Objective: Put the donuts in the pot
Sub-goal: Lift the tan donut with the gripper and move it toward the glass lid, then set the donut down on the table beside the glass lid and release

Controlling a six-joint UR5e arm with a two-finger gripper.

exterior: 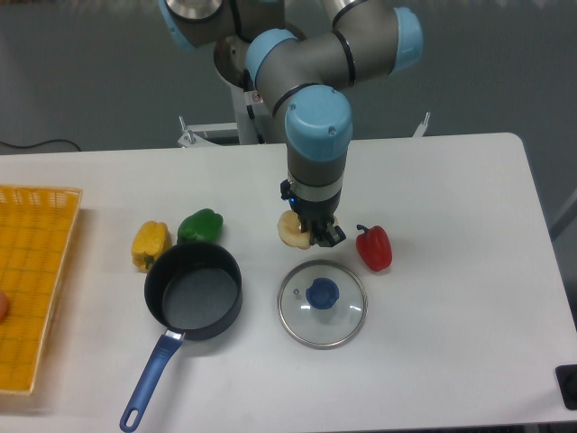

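Observation:
The pale cream donut (289, 231) hangs just beyond the glass lid, over the centre of the table. My gripper (317, 234) points straight down and its dark fingers are shut on the donut's right side, hiding part of the ring. The donut hangs well above the table. The dark pot (150, 294) with its long blue handle (150, 379) stands empty to the lower left, about a pot's width from the gripper.
A glass lid (297, 321) with a blue knob lies right below the gripper. A red pepper (374, 248) is to its right. Green (200, 225) and yellow (150, 244) peppers sit behind the pot. A yellow basket (32, 271) fills the left edge.

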